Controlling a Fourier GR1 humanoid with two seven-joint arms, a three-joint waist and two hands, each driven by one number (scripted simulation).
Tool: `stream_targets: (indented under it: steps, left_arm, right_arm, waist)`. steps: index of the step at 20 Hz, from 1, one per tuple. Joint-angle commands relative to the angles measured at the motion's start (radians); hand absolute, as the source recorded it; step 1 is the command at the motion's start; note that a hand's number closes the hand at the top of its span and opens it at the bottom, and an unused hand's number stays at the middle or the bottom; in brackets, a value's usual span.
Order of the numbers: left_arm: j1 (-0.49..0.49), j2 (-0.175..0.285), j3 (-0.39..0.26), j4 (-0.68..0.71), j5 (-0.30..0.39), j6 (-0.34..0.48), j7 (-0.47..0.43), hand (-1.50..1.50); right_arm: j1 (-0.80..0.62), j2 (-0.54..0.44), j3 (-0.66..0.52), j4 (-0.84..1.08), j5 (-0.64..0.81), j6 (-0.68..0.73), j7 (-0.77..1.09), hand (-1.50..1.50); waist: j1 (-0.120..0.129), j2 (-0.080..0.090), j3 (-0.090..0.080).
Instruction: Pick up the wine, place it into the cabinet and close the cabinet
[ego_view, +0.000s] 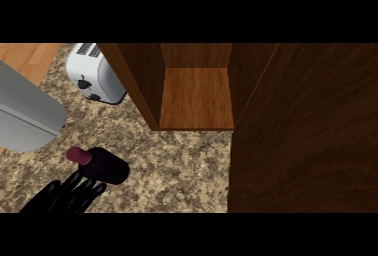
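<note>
The wine bottle (107, 168) is dark with a maroon cap (79, 155). It shows at the lower left over the speckled counter, its cap tilted up and to the left. My left hand (65, 196) comes in from the lower left edge, and its fingers (87, 186) curl up against the near side of the bottle's body. The wooden cabinet (196, 100) stands open at the top middle with a bare shelf inside. Its open door (306, 130) fills the right side. My right hand does not show.
A white toaster (94, 74) stands at the upper left beside the cabinet's left wall. A large grey body (26, 112) reaches in from the left edge above the bottle. Granite counter (184, 170) lies between the bottle and the door.
</note>
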Motion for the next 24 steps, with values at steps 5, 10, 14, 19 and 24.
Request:
stream_targets:
  steps: [5,10,14,19,24]
  left_arm:
    - [0.084,0.022,0.008,-0.18,0.112,0.052,0.107,-1.5]
    - [0.09,0.026,0.024,-0.235,0.119,0.099,0.139,-1.5]
    - [0.04,0.023,0.032,-0.234,0.14,0.168,0.189,-1.5]
    - [0.019,0.063,0.15,-0.208,0.23,0.169,0.203,-1.5]
    - [0.0,0.117,0.321,-0.108,0.311,0.085,0.18,-1.5]
  right_arm:
    - [-0.085,0.015,0.009,-0.067,-0.019,-0.045,0.148,-1.5]
    - [-0.059,-0.006,-0.028,-0.112,-0.051,-0.028,0.172,-1.5]
    - [-0.123,-0.004,-0.029,-0.161,-0.049,-0.088,0.268,-1.5]
    - [-0.099,-0.004,-0.022,-0.16,-0.048,-0.064,0.245,-1.5]
    - [-0.13,-0.008,-0.044,-0.124,-0.037,-0.068,0.243,-1.5]
  waist:
    - [0.006,0.002,0.001]
    - [0.003,0.0,0.001]
    - [0.0,-0.001,0.001]
    - [-0.002,-0.001,0.001]
    - [0.003,-0.001,0.0]
